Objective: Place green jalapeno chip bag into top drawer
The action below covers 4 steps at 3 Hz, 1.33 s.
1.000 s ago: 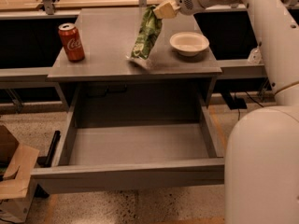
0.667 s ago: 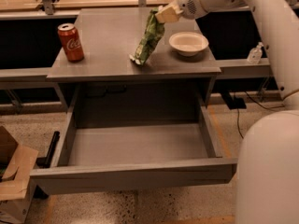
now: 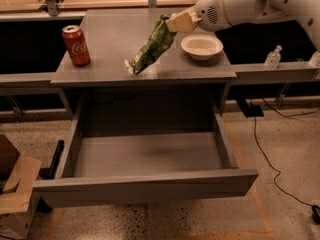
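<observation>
The green jalapeno chip bag [image 3: 151,45] hangs tilted above the grey table [image 3: 110,39], its lower end pointing down-left near the table's front edge. My gripper [image 3: 172,22] is shut on the bag's top end, coming in from the right on a white arm. The top drawer [image 3: 145,156] stands pulled wide open below the table, its grey inside bare.
A red soda can [image 3: 76,45] stands at the table's left. A white bowl [image 3: 201,46] sits at the right, just under my wrist. A small clear bottle [image 3: 273,57] stands on the ledge at right. A cardboard box [image 3: 15,184] and cables lie on the floor.
The bag has been lifted off the table and carried toward the front edge, swinging lower and left. The arm has come forward with it.
</observation>
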Motion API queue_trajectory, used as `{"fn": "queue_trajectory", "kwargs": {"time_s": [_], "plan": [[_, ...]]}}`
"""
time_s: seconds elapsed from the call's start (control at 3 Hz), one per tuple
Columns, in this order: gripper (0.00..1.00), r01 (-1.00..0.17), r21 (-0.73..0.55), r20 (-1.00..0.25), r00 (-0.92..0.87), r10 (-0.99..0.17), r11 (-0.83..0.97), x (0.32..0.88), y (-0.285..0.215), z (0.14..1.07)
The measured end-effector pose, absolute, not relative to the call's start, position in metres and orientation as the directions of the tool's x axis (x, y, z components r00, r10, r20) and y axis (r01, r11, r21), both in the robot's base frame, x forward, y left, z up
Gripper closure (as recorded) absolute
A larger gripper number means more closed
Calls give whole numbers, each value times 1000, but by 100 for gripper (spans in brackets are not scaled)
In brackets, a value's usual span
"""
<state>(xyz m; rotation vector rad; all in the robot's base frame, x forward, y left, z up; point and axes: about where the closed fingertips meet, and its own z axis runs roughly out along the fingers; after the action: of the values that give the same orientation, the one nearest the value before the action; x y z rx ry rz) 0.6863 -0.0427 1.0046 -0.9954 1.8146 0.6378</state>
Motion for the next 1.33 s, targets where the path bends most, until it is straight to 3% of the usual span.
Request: {"fn": "queue_trajectory", "kwargs": {"time_s": [0.67,1.33], "plan": [[100,-787,203,-905,-378,-195,582,592,-24,985],[100,-669,378,-720,-646,-251,640,520,5,839]]}}
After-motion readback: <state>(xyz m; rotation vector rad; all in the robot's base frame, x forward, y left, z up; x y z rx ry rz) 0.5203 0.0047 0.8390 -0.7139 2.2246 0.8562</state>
